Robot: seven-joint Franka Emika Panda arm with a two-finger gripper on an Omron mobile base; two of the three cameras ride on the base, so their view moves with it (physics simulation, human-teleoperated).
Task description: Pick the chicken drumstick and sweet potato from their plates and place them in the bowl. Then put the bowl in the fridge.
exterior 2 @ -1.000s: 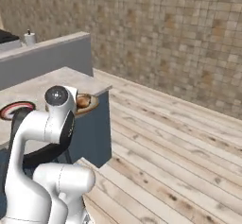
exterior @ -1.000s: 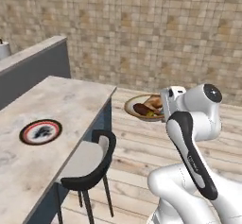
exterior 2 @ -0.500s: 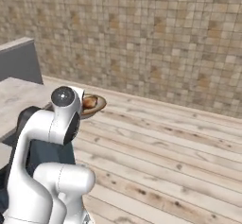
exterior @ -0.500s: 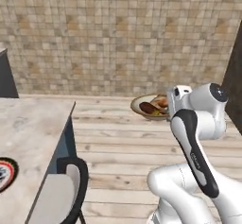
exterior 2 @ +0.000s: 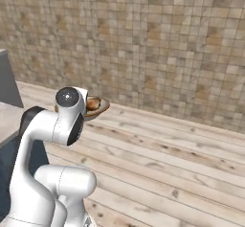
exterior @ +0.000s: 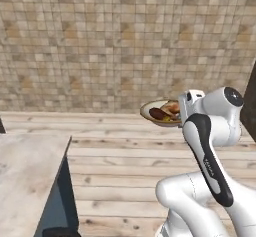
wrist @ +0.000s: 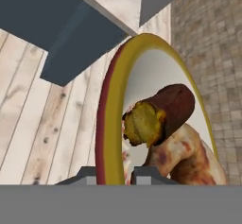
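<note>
A grey worktop corner sits at lower left. To its right, the bowl is carried in the air above the wooden floor, holding the sweet potato and chicken drumstick. The hand is clamped on the bowl's rim.

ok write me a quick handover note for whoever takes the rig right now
Gripper: shut on the bowl's rim, carrying the bowl in the air in front of the arm, above the wooden floor.
Sweet potato and chicken drumstick: both lie in the bowl, touching each other.
Counter: its corner is at lower left in the left base view; the tiled wall is ahead.
Done: both foods are in the bowl and the bowl is lifted.
Left: reach the fridge, set the bowl inside, release.
</note>
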